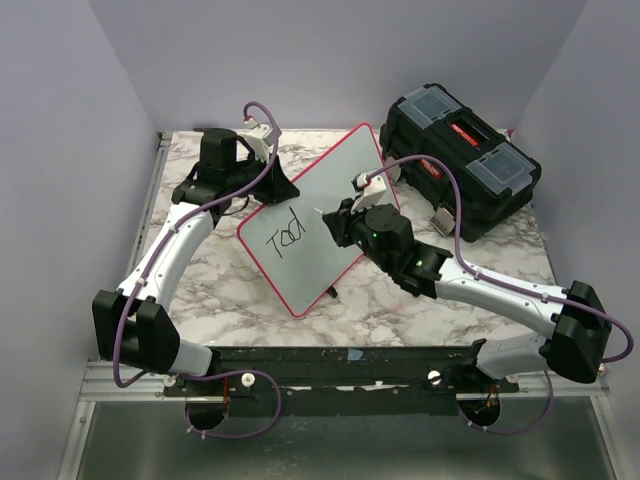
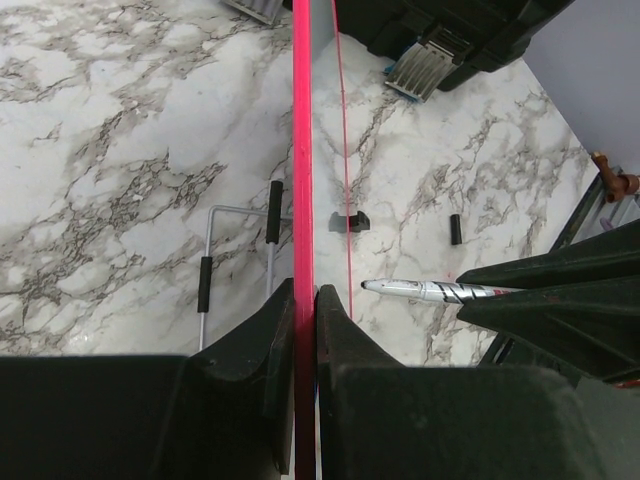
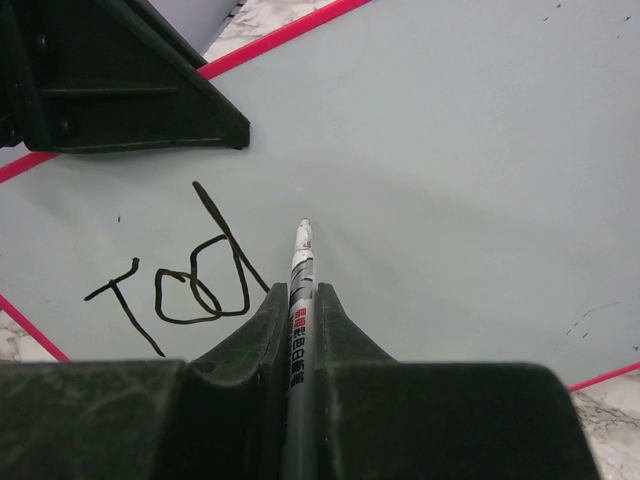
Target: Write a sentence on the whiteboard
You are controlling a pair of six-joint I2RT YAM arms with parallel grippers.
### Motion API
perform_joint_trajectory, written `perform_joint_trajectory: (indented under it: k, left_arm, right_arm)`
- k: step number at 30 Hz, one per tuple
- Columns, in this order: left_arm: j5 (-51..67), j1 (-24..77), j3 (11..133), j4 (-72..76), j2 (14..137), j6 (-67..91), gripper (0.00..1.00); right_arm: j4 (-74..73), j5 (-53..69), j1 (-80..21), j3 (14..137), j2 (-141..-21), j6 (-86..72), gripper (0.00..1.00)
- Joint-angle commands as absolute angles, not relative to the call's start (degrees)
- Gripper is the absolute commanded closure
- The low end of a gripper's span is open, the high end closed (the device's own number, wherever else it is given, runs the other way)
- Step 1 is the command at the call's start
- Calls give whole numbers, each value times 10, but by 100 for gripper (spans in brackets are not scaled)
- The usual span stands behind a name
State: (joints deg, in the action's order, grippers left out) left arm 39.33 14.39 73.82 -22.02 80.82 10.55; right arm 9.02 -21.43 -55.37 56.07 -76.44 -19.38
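The whiteboard (image 1: 340, 175), white with a thin red-pink rim, is propped at a tilt in the middle of the table. My left gripper (image 1: 283, 190) is shut on its upper left rim. In the left wrist view the rim (image 2: 303, 150) runs edge-on between the jaws of the left gripper (image 2: 305, 300). The sentence (image 3: 185, 280) reads only "Tod" in black (image 1: 285, 240). My right gripper (image 3: 301, 300) is shut on a grey marker (image 3: 299, 270). Its tip points at the board just right of the "d", and whether it touches I cannot tell.
A black toolbox (image 1: 460, 170) with red latches stands at the back right, close behind the board. A wire stand with black grips (image 2: 235, 250) and small black pieces (image 2: 347, 221) lie on the marble table under the board. A small dark item (image 1: 330, 293) lies by the board's near corner.
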Motion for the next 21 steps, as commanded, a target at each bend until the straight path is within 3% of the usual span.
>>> perform_joint_trajectory:
  k: [1, 21]
  left_arm:
    - [369, 154, 760, -247, 803, 68, 100]
    - [365, 154, 739, -219, 813, 63, 100]
  right_arm:
    - [107, -205, -550, 570, -768, -189, 99]
    - [112, -197, -549, 546, -755, -176, 99]
